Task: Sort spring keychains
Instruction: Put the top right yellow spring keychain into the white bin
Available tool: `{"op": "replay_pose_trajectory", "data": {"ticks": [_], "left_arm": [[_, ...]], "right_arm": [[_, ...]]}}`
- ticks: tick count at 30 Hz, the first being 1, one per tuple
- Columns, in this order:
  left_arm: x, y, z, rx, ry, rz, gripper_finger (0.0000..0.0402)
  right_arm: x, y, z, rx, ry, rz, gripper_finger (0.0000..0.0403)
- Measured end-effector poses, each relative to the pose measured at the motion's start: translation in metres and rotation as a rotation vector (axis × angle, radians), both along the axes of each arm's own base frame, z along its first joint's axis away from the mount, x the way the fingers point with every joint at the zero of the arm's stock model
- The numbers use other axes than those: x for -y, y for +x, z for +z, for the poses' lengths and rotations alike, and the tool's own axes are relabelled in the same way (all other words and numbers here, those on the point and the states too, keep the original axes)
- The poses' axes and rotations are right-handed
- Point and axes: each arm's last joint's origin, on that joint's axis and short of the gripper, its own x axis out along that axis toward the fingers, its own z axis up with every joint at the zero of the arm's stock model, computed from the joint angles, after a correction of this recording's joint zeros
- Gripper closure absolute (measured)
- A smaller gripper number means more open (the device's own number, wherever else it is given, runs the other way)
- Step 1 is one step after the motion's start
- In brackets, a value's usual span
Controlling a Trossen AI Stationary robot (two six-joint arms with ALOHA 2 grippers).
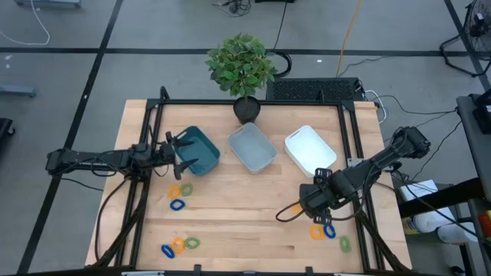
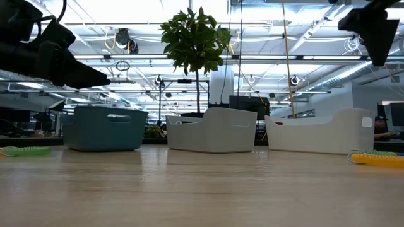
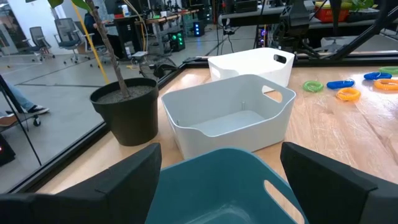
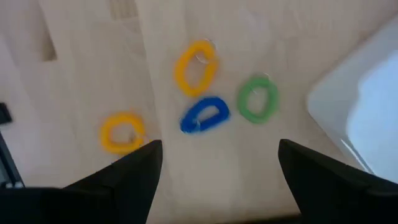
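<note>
Facing downward, four keychains (image 4: 199, 93) exposed

Two black jointed arms (image 1: 100, 159) trailing black cables.

Left arm reaches in from table's left edge, stretched level, wrist pointing right; left gripper (image 1: 184, 156) raised off surface, fingers spread wide, nothing between them. Right arm comes in from right side, bent at elbow, angled down-left; right gripper (image 1: 314, 201) hangs above tabletop, fingers apart, empty
</note>
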Motion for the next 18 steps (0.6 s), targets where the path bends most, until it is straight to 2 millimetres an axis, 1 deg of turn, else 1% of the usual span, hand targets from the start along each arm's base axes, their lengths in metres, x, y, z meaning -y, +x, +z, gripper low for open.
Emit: {"op": "replay_pose_trajectory", "data": {"ticks": [14,18], "left_arm": [[0.000,0.000,0.000,0.000,0.000,0.000,0.0066],[0.000,0.000,0.000,0.000,0.000,0.000,0.0066]], "right_arm": [[-0.006,0.009,-0.056,0.115,0.068,0.025,0.0096],[-0.014,0.015,-0.070,0.131,0.076,0.060,0.0096]]}}
